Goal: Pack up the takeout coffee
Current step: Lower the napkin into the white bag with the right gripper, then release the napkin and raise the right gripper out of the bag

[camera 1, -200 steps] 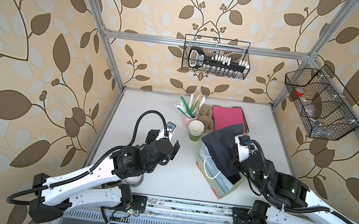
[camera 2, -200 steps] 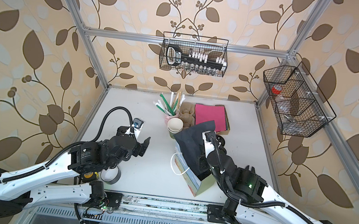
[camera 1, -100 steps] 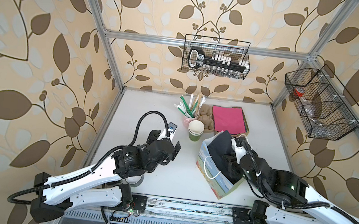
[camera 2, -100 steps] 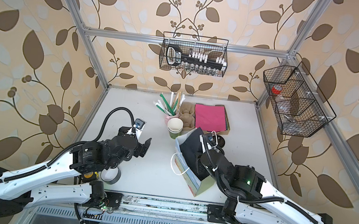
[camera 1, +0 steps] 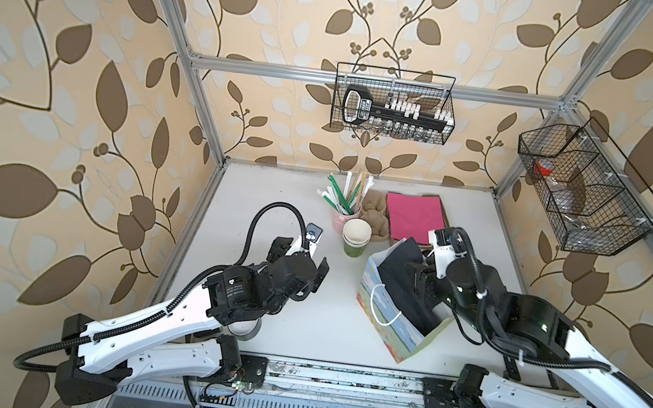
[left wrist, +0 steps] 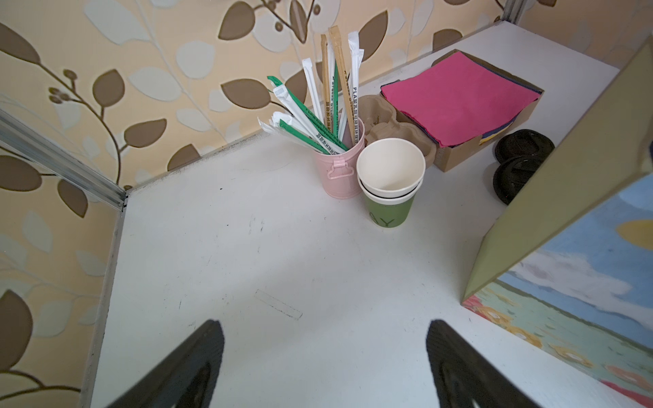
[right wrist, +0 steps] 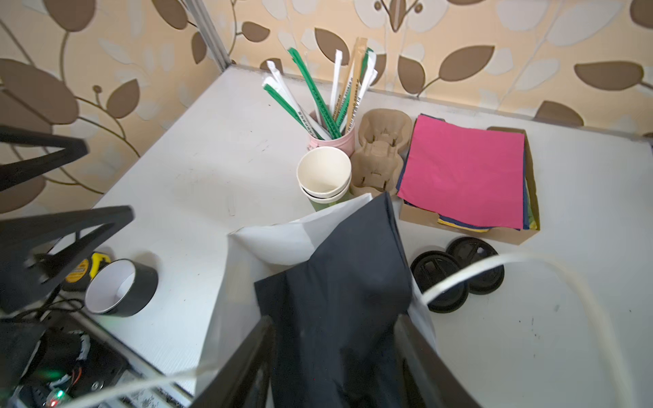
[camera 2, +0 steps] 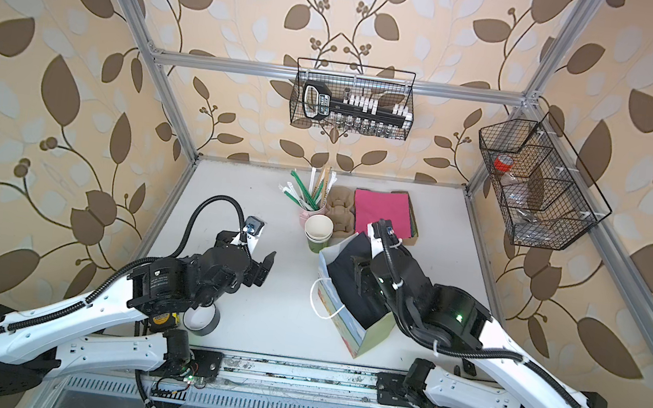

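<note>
In both top views the left gripper (camera 1: 301, 258) hangs over bare table (camera 1: 257, 205), jaws wide apart, holding nothing; the right gripper (camera 1: 413, 274) is sunk in the mouth of the bag (camera 1: 401, 339), against a dark sheet (camera 1: 396, 276) that stands out of it; the bag stands on the table's right half, near the front edge; behind it are a cup stack (camera 1: 355, 237), a pink tin (camera 1: 340, 218) of straws, a pulp carrier (camera 1: 376, 215) and a box of napkins (camera 1: 413, 217); a tape roll (camera 2: 201, 318) lies under the left arm. The left wrist view shows the left fingers (left wrist: 183, 364) spread over bare table, the bag's corner close by, and two loose lids (left wrist: 523, 150) beyond it beside the napkin box. The right wrist view shows the right fingers (right wrist: 247, 353) parted, the dark sheet lying in the gap with no clamp on it that I can see; the lids lie just beside the bag, the cup stack and carrier behind it. The coffee shows in no view; whether it sits in the bag under the sheet I cannot tell.
</note>
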